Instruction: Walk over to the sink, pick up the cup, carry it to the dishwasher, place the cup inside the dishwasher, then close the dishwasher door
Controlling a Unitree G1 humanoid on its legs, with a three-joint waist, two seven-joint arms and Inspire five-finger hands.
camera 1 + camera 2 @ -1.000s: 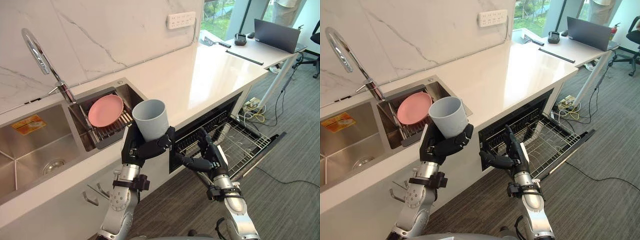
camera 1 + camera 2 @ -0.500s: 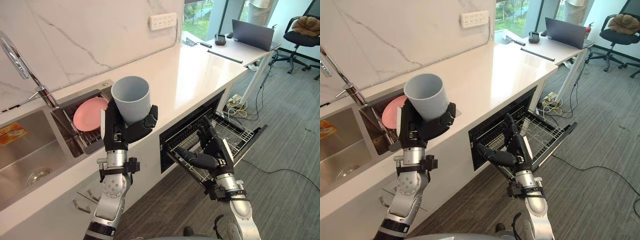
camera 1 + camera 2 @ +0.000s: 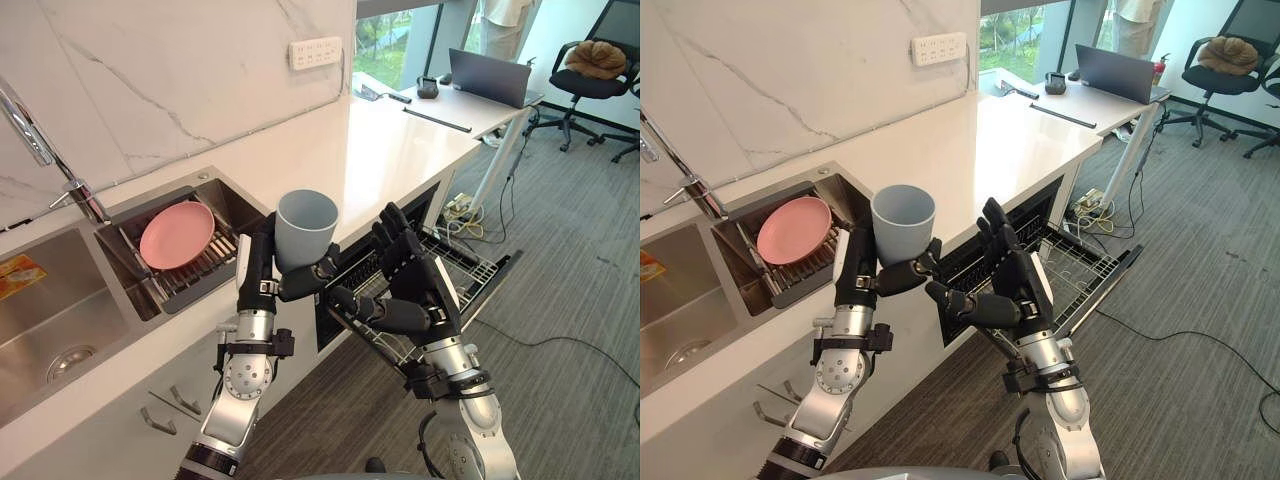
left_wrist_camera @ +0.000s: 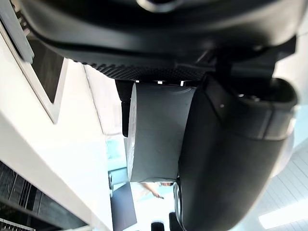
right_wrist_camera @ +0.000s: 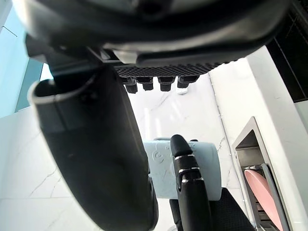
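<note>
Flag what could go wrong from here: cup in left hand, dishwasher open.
1. The right hand is open, fingers spread, close beside the cup; it may knock the cup during the move.
2. The left hand grips the cup low, with most of it above the fingers, so it might tip.
3. The rack sits low, below the countertop edge; the cup could clip that edge going down.

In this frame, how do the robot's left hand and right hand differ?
The left hand is curled round the cup, holding it upright; the right hand holds nothing. The left hand's fingers are bent, while the right hand's are straight and spread. The left hand is in front of the counter edge, the right hand in front of the pulled-out dishwasher rack. Both are dark, raised and close together.
</note>
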